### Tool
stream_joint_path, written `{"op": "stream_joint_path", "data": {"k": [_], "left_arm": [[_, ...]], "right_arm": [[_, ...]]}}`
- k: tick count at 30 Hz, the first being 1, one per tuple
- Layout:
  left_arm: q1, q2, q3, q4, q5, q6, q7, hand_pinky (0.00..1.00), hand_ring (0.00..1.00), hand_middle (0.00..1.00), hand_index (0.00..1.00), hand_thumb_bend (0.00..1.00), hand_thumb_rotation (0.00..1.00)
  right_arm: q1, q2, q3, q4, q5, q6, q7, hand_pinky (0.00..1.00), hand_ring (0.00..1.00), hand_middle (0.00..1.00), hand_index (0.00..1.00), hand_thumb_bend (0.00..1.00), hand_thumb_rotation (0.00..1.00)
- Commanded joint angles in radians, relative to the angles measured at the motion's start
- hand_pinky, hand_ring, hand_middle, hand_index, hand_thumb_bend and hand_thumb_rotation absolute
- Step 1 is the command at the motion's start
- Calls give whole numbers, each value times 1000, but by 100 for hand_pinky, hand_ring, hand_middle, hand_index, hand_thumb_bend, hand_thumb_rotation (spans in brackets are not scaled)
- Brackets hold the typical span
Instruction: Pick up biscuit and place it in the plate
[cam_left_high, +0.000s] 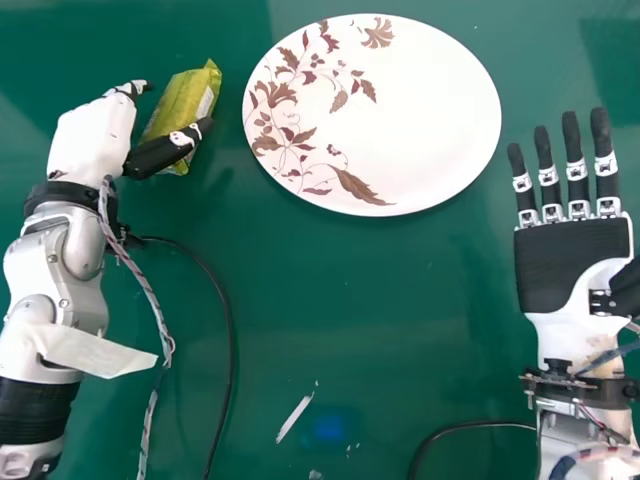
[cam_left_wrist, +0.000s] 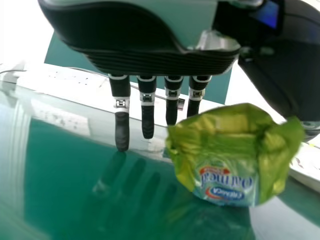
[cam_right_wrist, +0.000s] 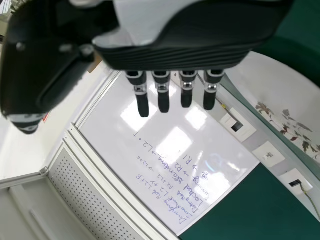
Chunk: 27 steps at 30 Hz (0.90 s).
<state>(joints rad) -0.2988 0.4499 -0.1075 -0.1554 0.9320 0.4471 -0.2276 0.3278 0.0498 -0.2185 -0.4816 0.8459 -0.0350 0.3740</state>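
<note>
"How far along is it?"

"Early, I'd say. The green-and-yellow foil biscuit packet (cam_left_high: 184, 103) is in the head view's upper left, seemingly resting on the glossy green table (cam_left_high: 330, 270). The round white plate with brown leaf sprays (cam_left_high: 430, 120) is at top centre, near but apart. Securing, lifting, carrying and placing are left."

"And the hands?"

"The white-and-black left hand (cam_left_high: 92, 135) has straight fingers (cam_left_wrist: 121, 131) and a black thumb (cam_left_high: 160, 153) apart, with the packet between; I see no clamp. The white-and-black right hand (cam_left_high: 570, 262), at the frame's right, is spread out, holding nothing."

"What differs between views?"

"The head view gives the gap from packet to plate. The left wrist view gives the packet's printed face and the fingers' straightness, largely hidden from above. The right wrist view adds a white handwritten board (cam_right_wrist: 120, 135)."
</note>
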Motion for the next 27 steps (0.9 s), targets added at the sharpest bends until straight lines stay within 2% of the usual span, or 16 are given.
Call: {"op": "stream_joint_path", "data": {"k": [1, 9, 17, 22, 27], "left_arm": [[14, -21, -32, 21, 6, 26, -7, 59, 83, 95, 94, 100, 87], [-8, -44, -63, 67, 20, 75, 8, 59, 83, 95, 96, 100, 88], [-15, -31, -79, 94, 5, 63, 1, 57, 83, 95, 96, 100, 85], [-19, -10, -101, 100, 3, 56, -39, 56, 83, 96, 97, 100, 85], [-27, 23, -112, 89, -10, 51, -123, 54, 82, 95, 95, 100, 87]], "right_arm": [[8, 7, -1, 10, 8, -13, 16, 97, 100, 100, 96, 100, 54], [15, 13, 2, 6, 0, -19, 18, 98, 100, 100, 96, 100, 56], [17, 15, 5, 4, 12, -18, 15, 97, 100, 100, 96, 100, 55], [12, 10, 3, 12, 18, -22, 31, 97, 100, 100, 96, 100, 55], [15, 18, 11, -2, 10, -21, 14, 100, 100, 100, 96, 100, 53]]}}
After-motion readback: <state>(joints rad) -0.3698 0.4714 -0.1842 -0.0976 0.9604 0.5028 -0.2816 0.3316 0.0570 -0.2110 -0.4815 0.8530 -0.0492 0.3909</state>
